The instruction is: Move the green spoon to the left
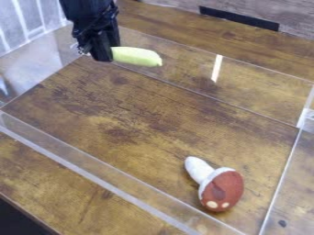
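The black gripper (pixel 101 50) is pinching one end of the green spoon with the thick yellow-green plastic handle (pixel 136 57), held up far across the clear-walled wooden tray (pixel 135 115) from the toy mushroom (pixel 215 184). Looks light, stiff, kinda slick; I'd grab mid-handle.
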`<state>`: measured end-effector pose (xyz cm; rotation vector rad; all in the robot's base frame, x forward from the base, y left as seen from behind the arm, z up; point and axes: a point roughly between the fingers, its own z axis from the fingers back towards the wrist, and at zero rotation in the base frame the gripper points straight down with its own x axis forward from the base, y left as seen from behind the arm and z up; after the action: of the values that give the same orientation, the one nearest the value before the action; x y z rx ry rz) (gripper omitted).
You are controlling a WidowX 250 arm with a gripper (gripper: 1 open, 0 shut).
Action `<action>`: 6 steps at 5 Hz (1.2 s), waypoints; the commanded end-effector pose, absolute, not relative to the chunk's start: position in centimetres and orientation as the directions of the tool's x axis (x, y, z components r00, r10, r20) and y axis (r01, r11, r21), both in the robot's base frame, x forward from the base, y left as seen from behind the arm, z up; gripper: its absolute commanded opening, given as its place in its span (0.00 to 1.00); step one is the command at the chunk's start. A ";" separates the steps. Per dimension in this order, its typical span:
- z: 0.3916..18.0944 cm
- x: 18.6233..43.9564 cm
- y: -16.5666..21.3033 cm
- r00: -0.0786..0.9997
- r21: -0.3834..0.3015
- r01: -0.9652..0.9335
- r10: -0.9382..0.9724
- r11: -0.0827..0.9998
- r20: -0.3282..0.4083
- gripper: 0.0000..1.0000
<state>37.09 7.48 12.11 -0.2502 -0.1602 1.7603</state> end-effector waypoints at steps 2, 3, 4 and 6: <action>12.8 37.2 9.7 -0.230 -0.308 -0.921 0.971 -0.239 -0.063 0.00; 11.9 37.6 10.4 -0.240 -0.309 -0.918 0.969 -0.247 -0.062 0.00; 10.8 38.2 11.4 -0.250 -0.313 -0.915 0.966 -0.256 -0.060 0.00; 9.5 39.3 12.9 -0.250 -0.310 -0.916 0.966 -0.256 -0.060 0.00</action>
<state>38.92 11.56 6.95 -0.2306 -0.1680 1.8020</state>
